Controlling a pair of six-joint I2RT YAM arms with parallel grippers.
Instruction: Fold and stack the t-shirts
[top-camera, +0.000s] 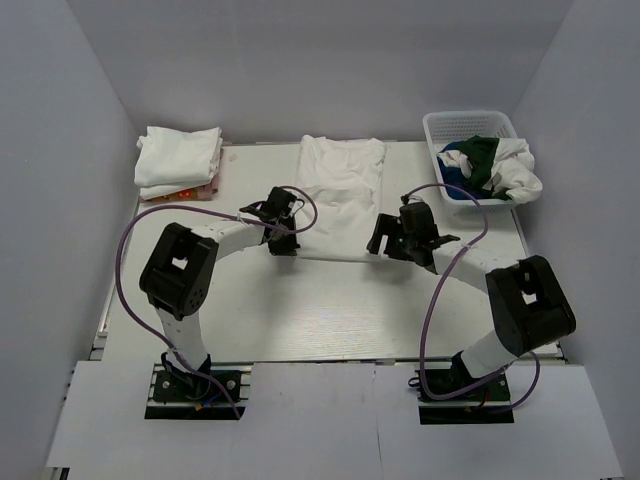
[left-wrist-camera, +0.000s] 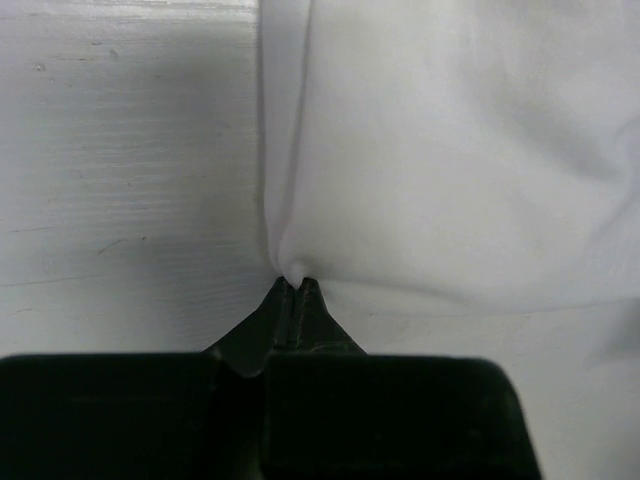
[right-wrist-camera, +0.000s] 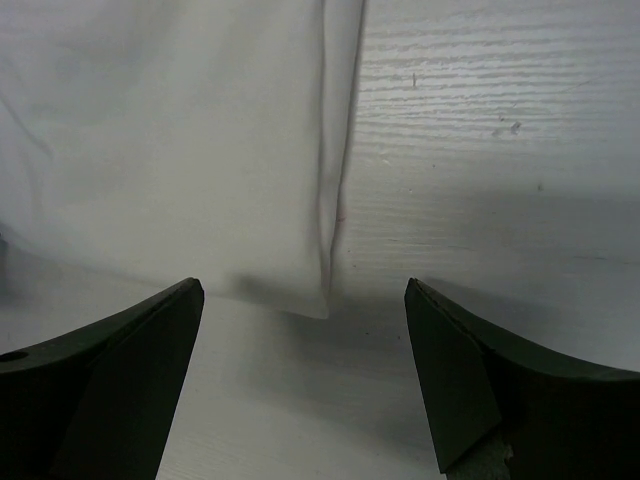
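**Top external view.** 1 white t-shirt (top-camera: 340, 185) lies flat and lengthwise on the table (top-camera: 300, 310), its hem toward the arms. The left gripper (top-camera: 283, 240) sits at the near-left corner of the hem, and the right gripper (top-camera: 388, 240) at the near-right corner. A folded stack (top-camera: 180, 158) rests well apart at the far left. The basket (top-camera: 470, 117) at the far right holds a heap of unfolded shirts (top-camera: 495, 165), which looks like green, blue and white cloth. The task looks partly done, and the step in hand is the lengthwise fold of this shirt.

**Left wrist view.** The left gripper (left-wrist-camera: 297, 285) has its jaws together, clamped on the very corner of the white t-shirt (left-wrist-camera: 450, 150). The cloth puckers into a small peak right at the tips and spreads ahead and to the right of them. Bare table (left-wrist-camera: 120, 150) lies to the left.

**Right wrist view.** The right gripper (right-wrist-camera: 302, 290) has its jaws wide apart and holds nothing. The corner of the white t-shirt (right-wrist-camera: 180, 130) lies just ahead of the gap, a little right of its middle. The cloth runs ahead and to the left, with bare table (right-wrist-camera: 480, 130) toward the right jaw.

**Next move.** As I judge it, the right gripper should go forward and down until the corner sits between the tips, then close on it. Both grippers can then lift the hem together and carry it toward the collar. If only 1 layer is caught, the fold may skew.
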